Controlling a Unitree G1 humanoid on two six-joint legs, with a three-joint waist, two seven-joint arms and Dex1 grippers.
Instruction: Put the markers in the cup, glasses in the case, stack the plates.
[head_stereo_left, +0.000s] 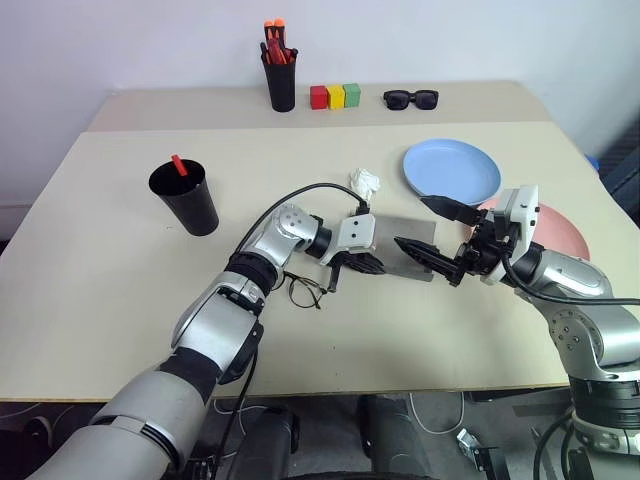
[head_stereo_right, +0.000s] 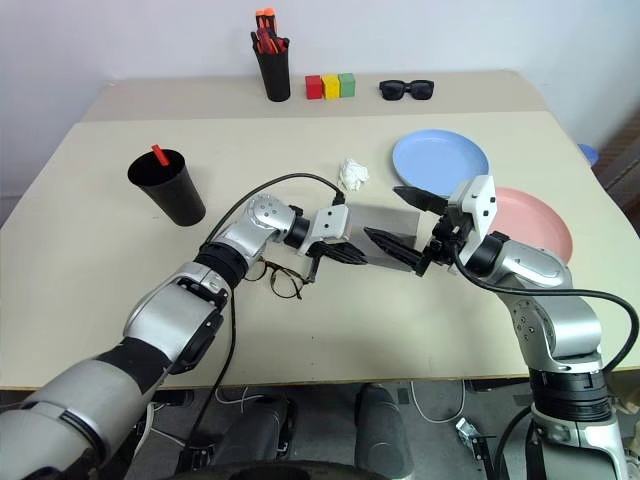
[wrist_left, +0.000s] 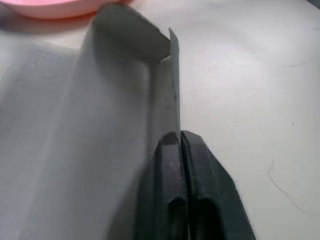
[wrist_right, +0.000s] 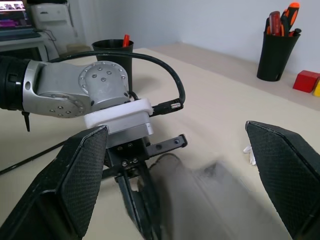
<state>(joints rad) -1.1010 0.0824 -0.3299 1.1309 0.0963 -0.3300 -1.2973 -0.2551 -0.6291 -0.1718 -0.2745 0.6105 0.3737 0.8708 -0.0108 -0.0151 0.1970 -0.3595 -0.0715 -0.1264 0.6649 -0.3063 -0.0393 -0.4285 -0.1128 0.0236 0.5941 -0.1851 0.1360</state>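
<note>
A: Glasses (head_stereo_left: 304, 291) are lying on the desk (head_stereo_left: 100, 280), just beside the left arm, on the side nearer the robot. Where is the case (head_stereo_right: 388, 230)?

B: It is sitting in the middle of the desk, between the two grippers. Its long side is running across, from one gripper toward the other.

A: What is the left gripper (head_stereo_left: 362, 263) doing?

B: Its jaws are squeezing shut on the thin edge of the case, at the end nearer the glasses.

A: And the right gripper (head_stereo_left: 432, 232)?

B: Its jaws are standing wide at the other end of the case, holding nothing.

A: Which arm is nearer the glasses?

B: The left one, I think. But it is busy pinching the case, so the glasses are waiting.

A: And the rest?

B: A red tip is poking out of the cup (head_stereo_left: 187, 197). The blue plate (head_stereo_left: 452, 171) and the pink plate (head_stereo_right: 530, 222) are lying side by side, not stacked.
</note>
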